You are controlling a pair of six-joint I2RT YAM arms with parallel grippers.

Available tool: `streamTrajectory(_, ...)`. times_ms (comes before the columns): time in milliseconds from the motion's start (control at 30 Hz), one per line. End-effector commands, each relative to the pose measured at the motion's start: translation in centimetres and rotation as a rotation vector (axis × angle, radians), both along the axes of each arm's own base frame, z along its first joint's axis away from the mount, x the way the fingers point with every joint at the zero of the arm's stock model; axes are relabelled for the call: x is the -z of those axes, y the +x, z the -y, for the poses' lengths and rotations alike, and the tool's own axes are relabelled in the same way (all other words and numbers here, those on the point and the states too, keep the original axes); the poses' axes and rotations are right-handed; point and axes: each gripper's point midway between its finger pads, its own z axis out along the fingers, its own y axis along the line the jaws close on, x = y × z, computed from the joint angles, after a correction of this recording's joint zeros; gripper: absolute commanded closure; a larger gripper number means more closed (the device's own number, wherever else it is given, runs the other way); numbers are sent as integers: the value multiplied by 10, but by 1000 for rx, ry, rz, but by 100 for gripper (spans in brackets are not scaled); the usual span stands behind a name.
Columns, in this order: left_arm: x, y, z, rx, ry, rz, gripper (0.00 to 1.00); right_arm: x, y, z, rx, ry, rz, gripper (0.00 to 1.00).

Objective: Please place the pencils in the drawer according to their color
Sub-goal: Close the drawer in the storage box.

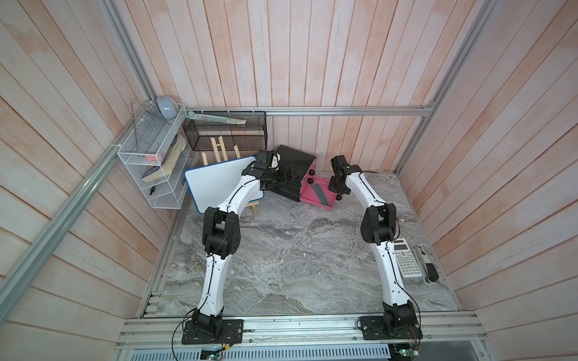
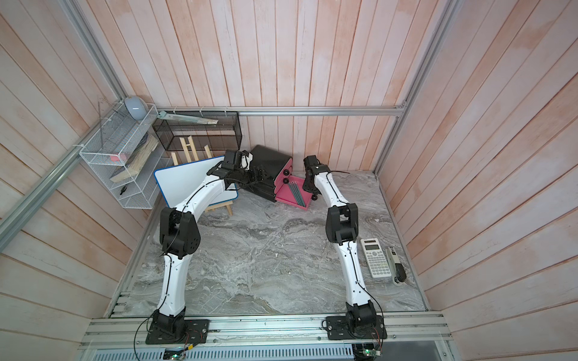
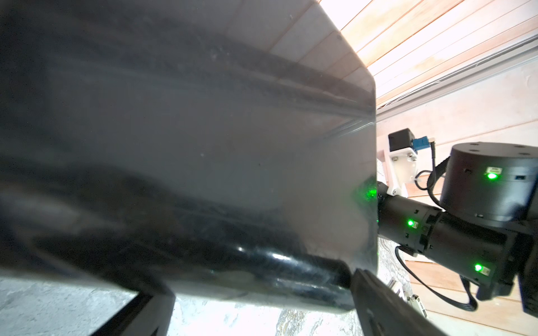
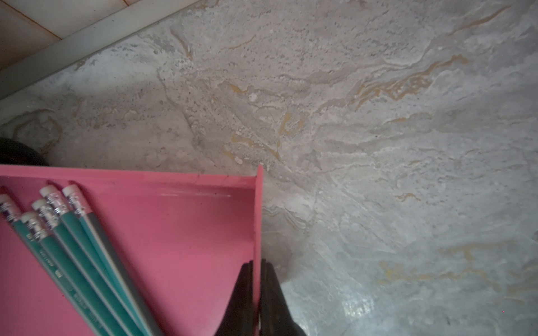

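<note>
The drawer (image 1: 295,161) (image 2: 269,159) is a black rounded cabinet at the back of the table, turned at an angle. One of its pink trays (image 1: 308,193) (image 4: 189,232) is pulled out, and several teal pencils (image 1: 320,193) (image 2: 297,195) (image 4: 72,247) lie in it with their eraser ends together. My right gripper (image 1: 333,189) (image 4: 257,261) is shut on the tray's thin pink front wall, beside its black knob (image 1: 339,197). My left gripper (image 1: 286,176) (image 3: 256,283) rests against the cabinet's black side (image 3: 203,145), fingers spread wide. No black or yellow pencils show.
A whiteboard on a small wooden easel (image 1: 219,181) stands left of the cabinet, under my left arm. Behind are a white wire shelf (image 1: 150,162) and a black mesh basket (image 1: 225,128). A calculator (image 1: 406,258) and a stapler (image 1: 427,265) lie at the right edge.
</note>
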Motion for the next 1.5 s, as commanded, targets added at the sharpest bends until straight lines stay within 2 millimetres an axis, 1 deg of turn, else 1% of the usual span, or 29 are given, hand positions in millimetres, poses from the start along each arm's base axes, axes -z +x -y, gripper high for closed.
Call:
streamTrajectory(0, 22, -3, 9, 48, 9, -22, 0, -17, 13, -16, 35, 123, 65, 100)
streamTrajectory(33, 23, -3, 9, 49, 9, -23, 0, -18, 14, -16, 39, 144, 70, 100)
streamTrajectory(67, 21, -4, 10, 51, 6, -22, 0, -21, 16, -21, 36, 178, 78, 100)
streamTrajectory(167, 23, -5, 11, 57, 4, -25, 0, -34, 24, -48, -23, 279, 129, 100)
streamTrajectory(200, 23, -5, 11, 59, 3, -27, 0, -36, 25, -58, -43, 329, 134, 94)
streamTrajectory(267, 23, -6, 12, 61, 7, -28, 0, -40, 28, -73, -74, 411, 146, 74)
streamTrajectory(333, 23, -7, 12, 63, 10, -31, 0, -44, 29, -78, -95, 448, 153, 61)
streamTrajectory(367, 24, -8, 12, 64, 11, -32, 0, -47, 30, -77, -97, 449, 158, 54)
streamTrajectory(400, 24, -8, 12, 65, 11, -34, 0, -50, 29, -75, -103, 452, 161, 49)
streamTrajectory(467, 24, -10, 12, 64, 13, -36, 0, -59, 26, -69, -104, 465, 170, 41)
streamTrajectory(500, 25, -10, 11, 63, 14, -38, 0, -66, 24, -64, -102, 470, 180, 39)
streamTrajectory(567, 24, -11, 10, 59, 14, -37, 0, -71, 14, -53, -86, 480, 192, 36)
streamTrajectory(600, 25, -11, 10, 58, 13, -38, 0, -68, 7, -49, -79, 504, 195, 36)
streamTrajectory(633, 25, -12, 10, 58, 13, -38, 0, -79, 3, -46, -72, 532, 225, 36)
streamTrajectory(667, 26, -12, 9, 56, 16, -41, 0, -78, -6, -40, -58, 558, 228, 36)
streamTrajectory(733, 28, -13, 9, 56, 21, -42, 1, -66, -26, -33, -27, 605, 208, 39)
streamTrajectory(767, 30, -13, 7, 53, 25, -45, 1, -58, -36, -31, -13, 637, 192, 43)
streamTrajectory(833, 31, -14, 6, 54, 31, -45, 0, -38, -56, -29, 12, 680, 149, 59)
streamTrajectory(900, 31, -15, 5, 55, 33, -45, 0, -17, -75, -28, 39, 706, 113, 84)
streamTrajectory(967, 30, -15, 6, 57, 34, -42, 0, -2, -87, -30, 67, 746, 86, 98)
streamTrajectory(1000, 31, -16, 6, 58, 35, -44, 0, 4, -91, -34, 78, 773, 78, 100)
streamTrajectory(1033, 31, -16, 6, 59, 33, -46, 0, 9, -93, -36, 89, 787, 66, 100)
streamTrajectory(1133, 31, -16, 5, 63, 37, -44, 0, 19, -88, -47, 95, 814, 41, 100)
streamTrajectory(1200, 32, -17, 6, 66, 36, -48, 0, 22, -79, -56, 93, 824, 27, 100)
streamTrajectory(1300, 34, -18, 7, 70, 33, -53, 0, 23, -61, -63, 98, 831, 32, 100)
streamTrajectory(1433, 36, -19, 6, 73, 33, -57, 0, 20, -40, -70, 112, 866, 30, 100)
streamTrajectory(1467, 37, -19, 7, 74, 34, -60, 0, 17, -34, -74, 109, 880, 33, 100)
